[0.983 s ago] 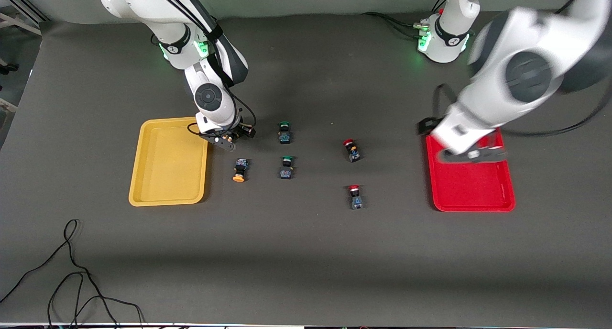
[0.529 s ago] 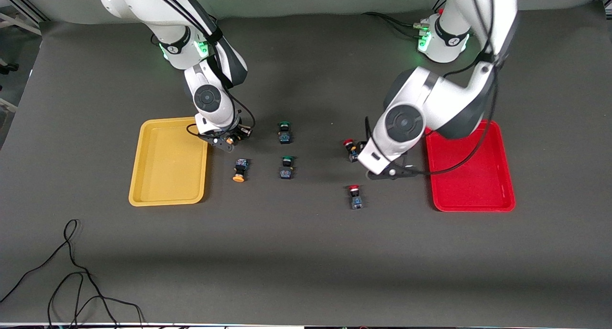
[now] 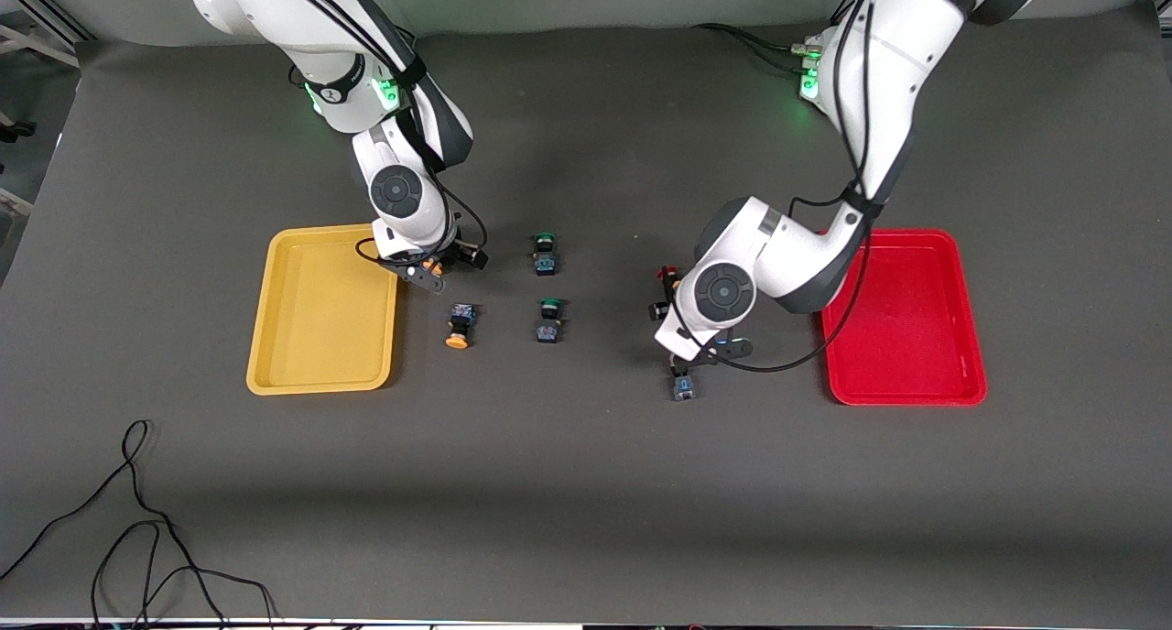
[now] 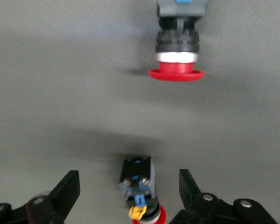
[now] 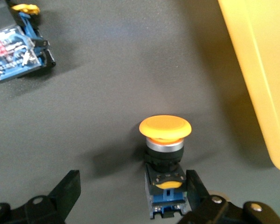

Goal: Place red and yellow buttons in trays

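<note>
- Your right gripper (image 5: 130, 196), fingers apart, brackets a yellow button (image 5: 164, 154) near the yellow tray (image 5: 266, 70).
- Your left gripper (image 4: 130, 196), fingers spread, straddles one red button (image 4: 139, 184); another (image 4: 177, 51) lies at twelve o'clock.

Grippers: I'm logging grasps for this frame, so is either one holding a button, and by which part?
Neither holds anything. The left gripper is open around a red button; the right gripper is open around a yellow button beside the yellow tray.

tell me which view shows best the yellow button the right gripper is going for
The right wrist view: the yellow button is at its lower centre, cap and body sharp between the open right gripper. The front view mostly hides it under that gripper; the left wrist view misses it.
</note>
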Robot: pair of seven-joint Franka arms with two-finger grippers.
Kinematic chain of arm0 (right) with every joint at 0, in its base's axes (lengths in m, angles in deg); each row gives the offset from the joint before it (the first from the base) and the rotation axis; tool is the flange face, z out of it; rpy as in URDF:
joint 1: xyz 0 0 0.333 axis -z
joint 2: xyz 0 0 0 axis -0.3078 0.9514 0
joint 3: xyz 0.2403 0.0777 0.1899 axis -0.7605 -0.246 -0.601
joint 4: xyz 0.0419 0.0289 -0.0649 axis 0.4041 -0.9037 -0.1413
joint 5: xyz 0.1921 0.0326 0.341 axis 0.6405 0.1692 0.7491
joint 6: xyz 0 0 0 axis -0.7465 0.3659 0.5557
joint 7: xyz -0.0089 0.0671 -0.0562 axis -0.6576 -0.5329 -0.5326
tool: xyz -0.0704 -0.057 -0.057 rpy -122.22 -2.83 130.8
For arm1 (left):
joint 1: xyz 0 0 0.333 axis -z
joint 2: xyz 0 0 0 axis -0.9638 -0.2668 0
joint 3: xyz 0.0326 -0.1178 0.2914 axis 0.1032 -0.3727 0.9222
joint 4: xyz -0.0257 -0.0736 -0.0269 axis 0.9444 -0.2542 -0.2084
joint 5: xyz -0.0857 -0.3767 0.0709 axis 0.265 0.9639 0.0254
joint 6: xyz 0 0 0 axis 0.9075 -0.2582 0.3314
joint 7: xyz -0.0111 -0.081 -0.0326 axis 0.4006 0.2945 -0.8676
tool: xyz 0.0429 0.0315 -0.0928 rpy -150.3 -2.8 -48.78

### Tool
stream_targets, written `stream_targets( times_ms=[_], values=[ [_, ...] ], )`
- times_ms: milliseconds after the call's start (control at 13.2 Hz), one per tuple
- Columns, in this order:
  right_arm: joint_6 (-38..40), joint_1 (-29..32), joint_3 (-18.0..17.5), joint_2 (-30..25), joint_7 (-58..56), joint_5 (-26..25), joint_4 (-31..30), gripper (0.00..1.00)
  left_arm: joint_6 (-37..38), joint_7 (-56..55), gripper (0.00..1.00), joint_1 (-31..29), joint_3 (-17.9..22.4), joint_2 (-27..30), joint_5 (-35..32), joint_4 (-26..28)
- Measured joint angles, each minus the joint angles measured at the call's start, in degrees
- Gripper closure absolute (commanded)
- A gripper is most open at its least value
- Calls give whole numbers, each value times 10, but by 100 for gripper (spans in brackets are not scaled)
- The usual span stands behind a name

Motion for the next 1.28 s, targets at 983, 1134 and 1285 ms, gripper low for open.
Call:
stream_targets(
  times_ms=[983,1134,1285],
  values=[
    [21,8,4,-8,-1,0,10,100,153,-52,100,-3,-2,86,0,-9],
    [74,34,24,-46,-30,0,19,100,244,-15,100,-31,0,163,0,-26],
    [112,48,102,-78,-141,0,20,100,296,27,100,-68,2,236,0,-22]
  ],
)
